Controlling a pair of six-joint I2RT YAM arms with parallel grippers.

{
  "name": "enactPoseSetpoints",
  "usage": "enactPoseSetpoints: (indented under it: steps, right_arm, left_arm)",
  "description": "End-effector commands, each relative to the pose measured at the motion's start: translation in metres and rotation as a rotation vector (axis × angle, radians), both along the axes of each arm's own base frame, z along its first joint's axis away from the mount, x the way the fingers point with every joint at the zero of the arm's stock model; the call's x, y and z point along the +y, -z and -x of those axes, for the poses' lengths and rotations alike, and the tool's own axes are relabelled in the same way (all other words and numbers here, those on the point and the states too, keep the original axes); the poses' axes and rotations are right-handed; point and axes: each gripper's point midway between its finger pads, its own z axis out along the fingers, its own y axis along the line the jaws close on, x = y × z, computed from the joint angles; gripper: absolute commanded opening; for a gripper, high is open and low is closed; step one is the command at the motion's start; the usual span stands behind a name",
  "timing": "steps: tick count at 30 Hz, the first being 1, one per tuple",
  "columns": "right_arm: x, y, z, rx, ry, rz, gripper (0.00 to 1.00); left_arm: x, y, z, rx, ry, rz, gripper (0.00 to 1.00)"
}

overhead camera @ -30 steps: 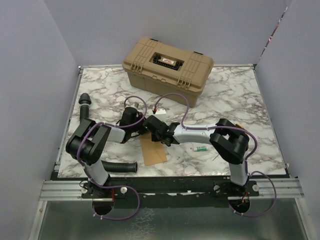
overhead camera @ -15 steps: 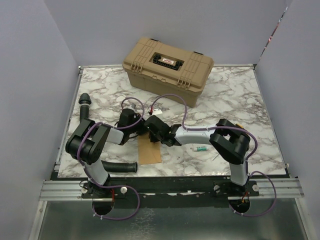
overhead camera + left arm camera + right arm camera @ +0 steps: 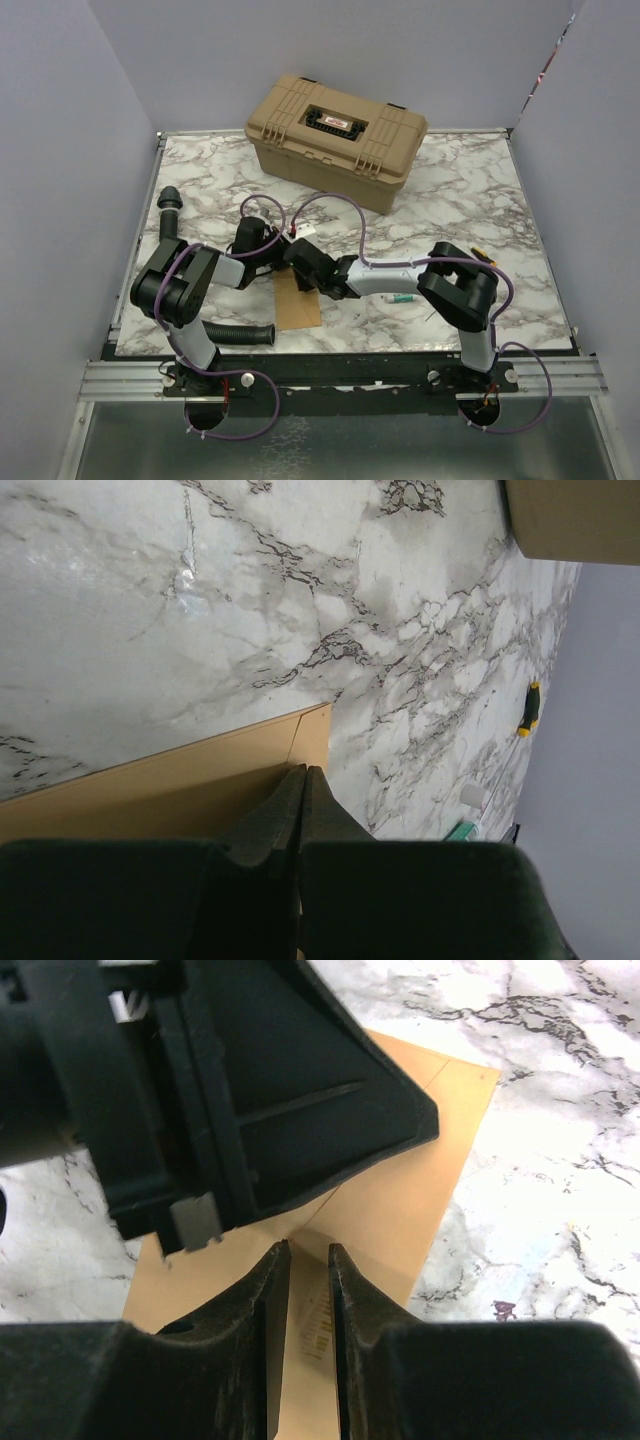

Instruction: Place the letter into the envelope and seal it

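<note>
envelope point(image 3: 298, 308) flat, long axis near-to-far

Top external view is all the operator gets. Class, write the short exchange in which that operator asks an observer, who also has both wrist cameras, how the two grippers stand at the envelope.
Operator: From above I cannot make out the fingertips. Is the left gripper open?
Observer: No. The left wrist view shows it shut, fingers pressed together, just inside a corner of the envelope.
Operator: And the right gripper?
Observer: In the right wrist view its fingers stand a narrow gap apart above the envelope. Faint print on the paper shows through the gap, and I see nothing clamped between them.
</note>
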Motion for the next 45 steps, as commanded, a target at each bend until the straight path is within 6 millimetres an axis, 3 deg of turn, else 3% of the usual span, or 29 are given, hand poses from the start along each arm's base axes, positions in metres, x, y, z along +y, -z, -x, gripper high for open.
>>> enactPoseSetpoints:
  steps: [1, 16, 32, 39, 45]
  right_arm:
    - [-0.043, 0.069, 0.062, 0.175, -0.097, 0.273, 0.26]
    - [-0.057, 0.09, 0.084, 0.19, -0.11, 0.357, 0.3]
    - [-0.075, 0.088, 0.104, 0.219, -0.104, 0.359, 0.3]
    - [-0.089, 0.083, 0.106, 0.236, -0.033, 0.387, 0.23]
    - [-0.096, 0.079, 0.128, 0.274, -0.08, 0.399, 0.24]
  left_arm:
    - [0.028, 0.047, 0.021, 0.138, -0.042, -0.128, 0.0]
    - [0.034, 0.048, 0.02, 0.138, -0.051, -0.148, 0.0]
    - [0.035, 0.051, 0.019, 0.147, -0.049, -0.159, 0.0]
    - [0.035, 0.052, 0.019, 0.15, -0.045, -0.157, 0.0]
    - [0.033, 0.049, 0.017, 0.154, -0.049, -0.144, 0.0]
